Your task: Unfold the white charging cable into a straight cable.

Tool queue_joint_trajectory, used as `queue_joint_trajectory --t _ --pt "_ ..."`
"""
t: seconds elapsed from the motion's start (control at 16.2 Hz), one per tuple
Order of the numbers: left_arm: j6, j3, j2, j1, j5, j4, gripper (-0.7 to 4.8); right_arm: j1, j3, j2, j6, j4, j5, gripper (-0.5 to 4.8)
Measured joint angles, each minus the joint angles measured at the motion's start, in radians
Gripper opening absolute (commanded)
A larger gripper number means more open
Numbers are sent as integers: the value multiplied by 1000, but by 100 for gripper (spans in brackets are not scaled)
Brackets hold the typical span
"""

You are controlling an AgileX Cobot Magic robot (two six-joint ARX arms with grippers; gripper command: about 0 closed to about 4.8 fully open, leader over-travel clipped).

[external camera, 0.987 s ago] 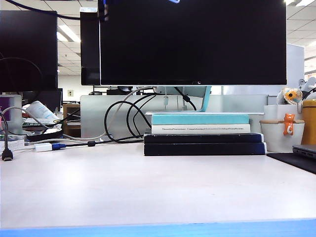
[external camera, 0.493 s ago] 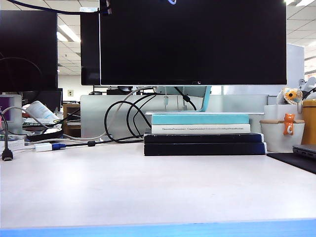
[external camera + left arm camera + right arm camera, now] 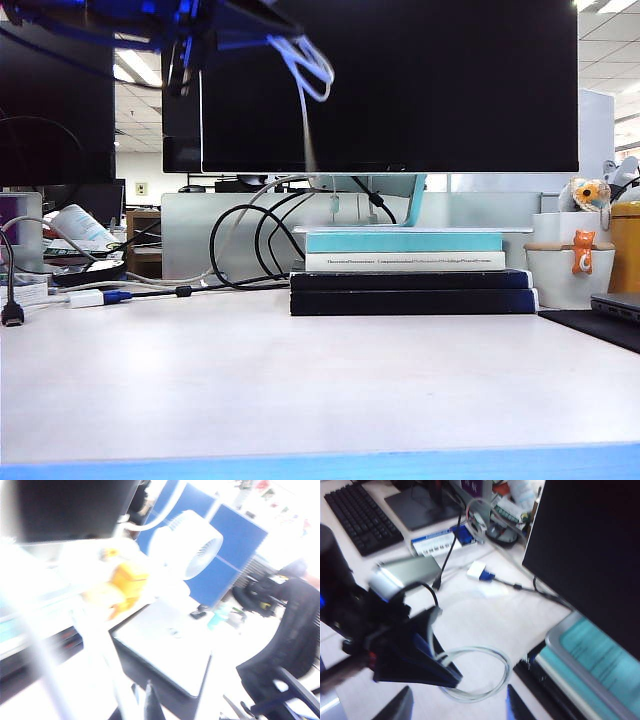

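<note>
1. Left gripper (image 3: 262,22), clamped on the white charging cable (image 3: 310,70), is hanging high before the monitor (image 3: 400,90).
2. Cable is looping midair, one strand dangling.
3. Right gripper (image 3: 457,702) is standing half open beside the loop.
4. Stacked books (image 3: 410,272) are sitting below on the table (image 3: 300,380).

The left gripper (image 3: 451,676) is a dark, wedge-shaped body, black with deep blue faces tapering to a narrow tip, a silver-grey boxy camera housing (image 3: 405,575) on its wrist, a thin black cable looping beside it. The right gripper (image 3: 459,709) shows just two dark, pointed fingers (image 3: 395,708).
</note>
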Motion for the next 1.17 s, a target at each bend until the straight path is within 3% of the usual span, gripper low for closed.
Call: queue_joint_trajectory --t 0.06,0.25,0.37,0.56,0.68,0.93,0.99,1.05,1.17 --pt "2 0 -6 -2 29 3 -6 -1 -4 4 -7 -21 11 244" --pt "0 0 -91 -3 280 10 -6 -2 -6 5 -47 -97 72 243" --pt "-2 5 -132 -2 361 24 -6 -2 -6 6 -48 -97 69 243" --pt "-2 4 -120 -12 343 -27 -6 -2 -6 9 -35 -97 -199 243" --pt "-2 4 -121 -19 346 -5 -6 -2 -6 10 -23 -83 -320 243" --pt "-2 4 -121 -55 372 42 -6 -2 -6 33 69 65 -459 243" --pt "-2 4 -121 -68 370 60 -6 -2 -6 46 88 89 -478 183" --pt "-2 4 -121 -69 369 67 -6 -2 -7 67 98 90 -490 -3" --pt "-2 4 -121 -68 368 71 24 -1 -8 74 100 116 -517 -8"
